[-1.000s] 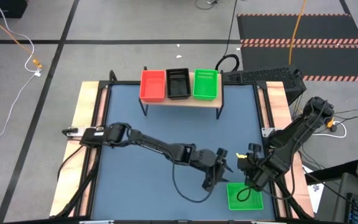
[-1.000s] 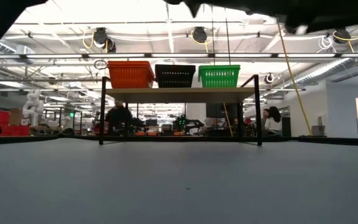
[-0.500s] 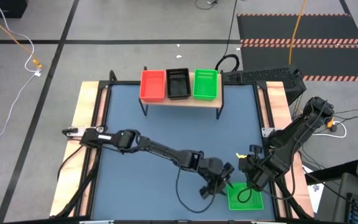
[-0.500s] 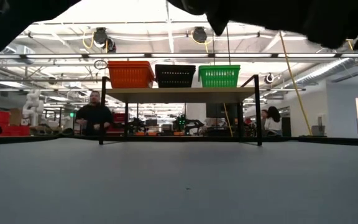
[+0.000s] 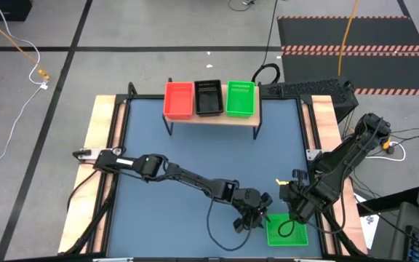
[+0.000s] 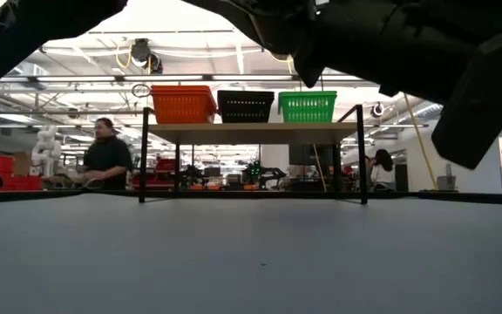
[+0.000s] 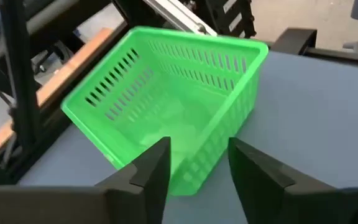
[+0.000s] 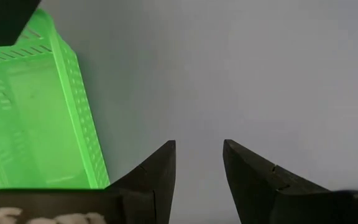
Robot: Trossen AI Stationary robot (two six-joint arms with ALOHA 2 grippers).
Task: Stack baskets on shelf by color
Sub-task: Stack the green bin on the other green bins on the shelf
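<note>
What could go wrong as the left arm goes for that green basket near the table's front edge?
The left tool straddles only a corner of the green basket, so a shallow grip could slip or tip it. The right tool waits beside the same basket; the arms could collide.

Three baskets [image 5: 210,98] on shelf [image 5: 213,118]
</note>
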